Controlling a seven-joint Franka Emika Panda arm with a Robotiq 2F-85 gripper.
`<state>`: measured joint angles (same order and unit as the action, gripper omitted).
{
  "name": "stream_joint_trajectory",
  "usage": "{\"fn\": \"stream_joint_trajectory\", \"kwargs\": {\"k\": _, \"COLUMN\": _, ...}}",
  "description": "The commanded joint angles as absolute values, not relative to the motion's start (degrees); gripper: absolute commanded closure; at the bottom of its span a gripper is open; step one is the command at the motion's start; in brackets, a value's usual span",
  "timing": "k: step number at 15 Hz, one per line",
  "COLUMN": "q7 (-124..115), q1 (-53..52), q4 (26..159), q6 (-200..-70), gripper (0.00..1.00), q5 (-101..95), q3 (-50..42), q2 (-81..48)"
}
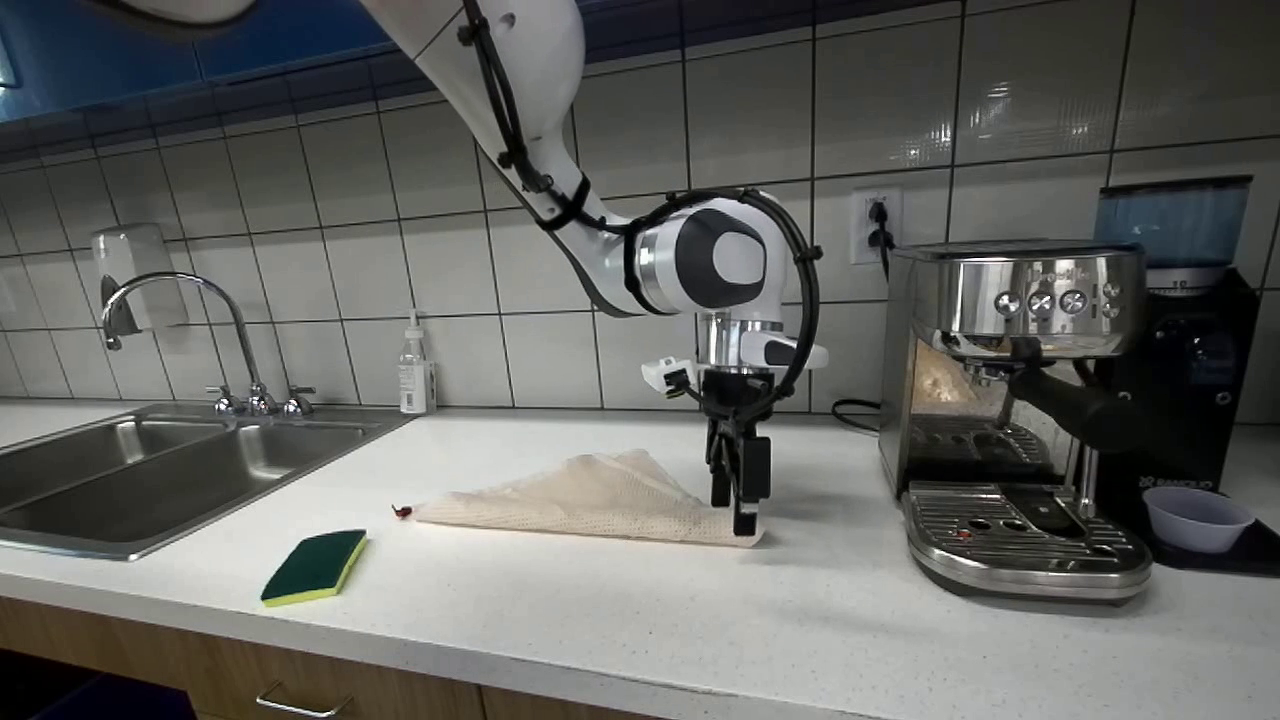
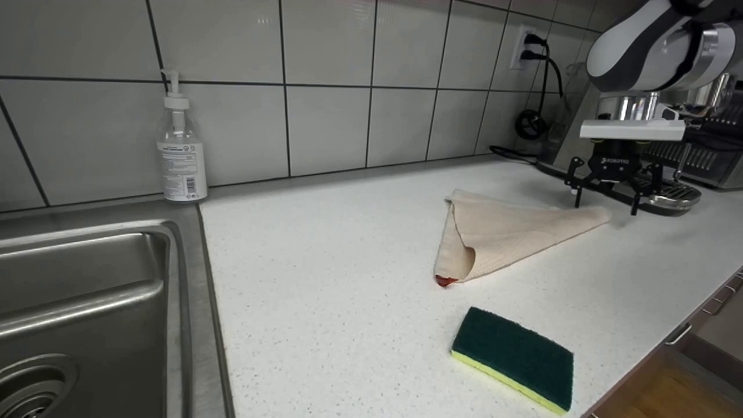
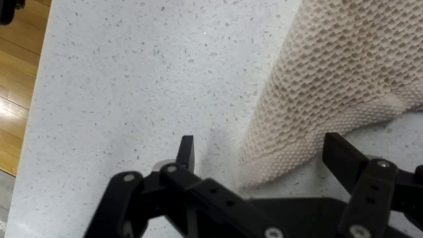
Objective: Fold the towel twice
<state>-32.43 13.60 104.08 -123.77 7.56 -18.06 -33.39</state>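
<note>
in the wrist view the towel (image 3: 337, 82) runs off the upper right and the gripper (image 3: 258, 142) gets chopped at the bottom edge. dark lump (image 3: 5, 11) cut off at upper left too, can't tell what. in an exterior view the fingers (image 1: 746, 518) hide a bit of towel right of center and the arm (image 1: 548, 60) gets lopped off up top. in an exterior view the sink (image 2: 200, 325) is cut off at lower left and the print on the pump bottle (image 2: 181, 154) is too tiny to read.

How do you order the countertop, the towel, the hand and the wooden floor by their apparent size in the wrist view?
1. Countertop
2. Towel and hand: not ranked, because nearness enlarges the hand
3. Wooden floor, a strip at the left
</note>
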Motion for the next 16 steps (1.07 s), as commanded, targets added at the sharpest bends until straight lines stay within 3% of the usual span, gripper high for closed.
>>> {"fn": "stream_joint_trajectory", "kwargs": {"k": 1, "q7": -33.82, "q1": 14.24, "q4": 101.38, "q6": -122.78, "gripper": 0.0, "q5": 8.82, "q3": -17.94, "q2": -34.75}}
{"fn": "stream_joint_trajectory", "kwargs": {"k": 16, "q7": -34.89, "q1": 14.15, "q4": 101.41, "q6": -122.85, "gripper": 0.01, "q5": 8.78, "q3": -17.99, "q2": -35.21}}
